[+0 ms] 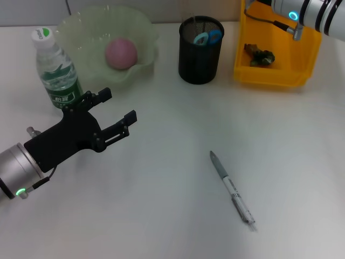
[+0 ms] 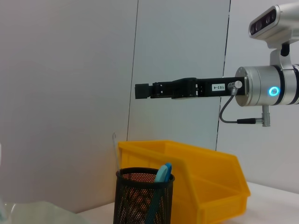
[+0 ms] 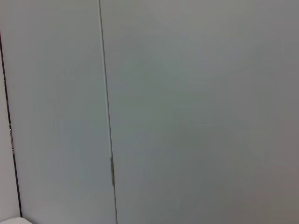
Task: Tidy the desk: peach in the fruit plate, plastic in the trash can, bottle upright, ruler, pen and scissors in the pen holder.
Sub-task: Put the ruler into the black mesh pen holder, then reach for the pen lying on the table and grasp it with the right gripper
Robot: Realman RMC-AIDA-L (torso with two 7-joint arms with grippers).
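The grey pen lies on the table at the front right, away from both grippers. My left gripper is open and holds nothing, just right of the upright bottle. The pink peach rests in the green fruit plate. Blue scissors stand in the black mesh pen holder, and a thin clear strip that looks like the ruler rises at its rim. Crumpled plastic lies in the yellow trash can. My right gripper hangs high above the trash can.
The bottle, plate, pen holder and trash can line the back of the white table. The right arm reaches in from the top right corner. The right wrist view shows only a plain wall.
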